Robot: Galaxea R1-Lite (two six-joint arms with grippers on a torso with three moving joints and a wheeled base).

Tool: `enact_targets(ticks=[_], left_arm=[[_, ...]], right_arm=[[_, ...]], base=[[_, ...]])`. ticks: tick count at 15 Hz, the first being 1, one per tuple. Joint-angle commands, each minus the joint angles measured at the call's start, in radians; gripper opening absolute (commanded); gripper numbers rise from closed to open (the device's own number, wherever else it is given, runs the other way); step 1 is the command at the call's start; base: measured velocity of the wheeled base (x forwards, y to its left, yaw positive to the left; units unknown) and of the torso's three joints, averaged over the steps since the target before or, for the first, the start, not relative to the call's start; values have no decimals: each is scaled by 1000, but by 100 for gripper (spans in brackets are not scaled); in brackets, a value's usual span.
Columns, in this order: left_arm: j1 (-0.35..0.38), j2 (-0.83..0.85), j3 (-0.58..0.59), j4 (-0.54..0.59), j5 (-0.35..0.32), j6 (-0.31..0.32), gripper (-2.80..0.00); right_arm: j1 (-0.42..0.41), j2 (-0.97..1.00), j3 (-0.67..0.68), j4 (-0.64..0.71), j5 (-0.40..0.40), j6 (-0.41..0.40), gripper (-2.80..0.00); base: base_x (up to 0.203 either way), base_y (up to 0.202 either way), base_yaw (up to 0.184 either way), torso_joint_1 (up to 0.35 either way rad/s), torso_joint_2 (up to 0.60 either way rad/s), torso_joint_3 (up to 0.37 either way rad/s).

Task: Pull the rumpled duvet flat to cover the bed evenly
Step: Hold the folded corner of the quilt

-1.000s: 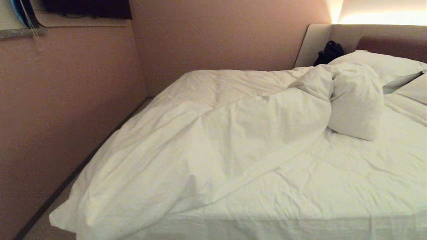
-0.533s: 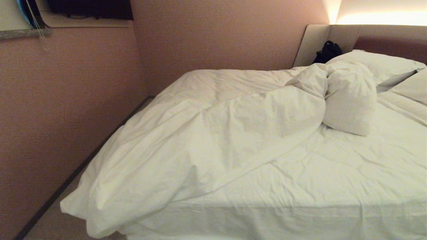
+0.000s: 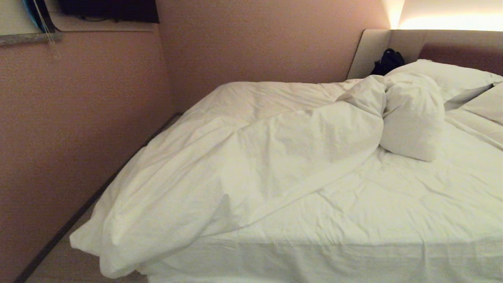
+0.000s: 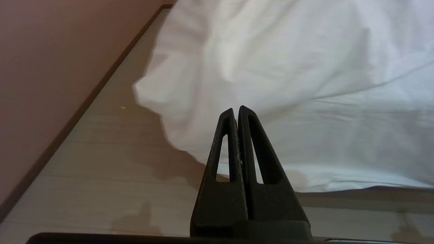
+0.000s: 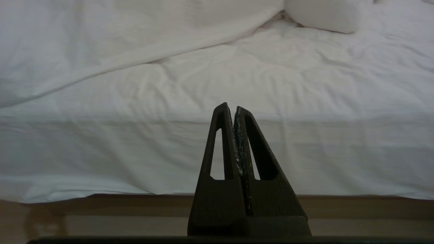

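head overlooks bed (image 3: 353, 220); wrists low, facing its side.

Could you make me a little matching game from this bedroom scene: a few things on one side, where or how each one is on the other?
Things:
1. duvet
2. pillow
3. black bag
4. left hand

Descriptions:
A. at the headboard
B. shut, empty, short of the bed
C. bunched toward the wall side, one corner hanging off
D. in the corner behind the pillow

Pairs: 1-C, 2-A, 3-D, 4-B
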Motion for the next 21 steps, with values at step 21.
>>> enact_targets(ticks=[21], left_arm=[[0,0,0,0,0,-2,-280]], right_arm=[[1,1,0,0,0,0,-280]], base=[[0,-193,1,3,2,3]])
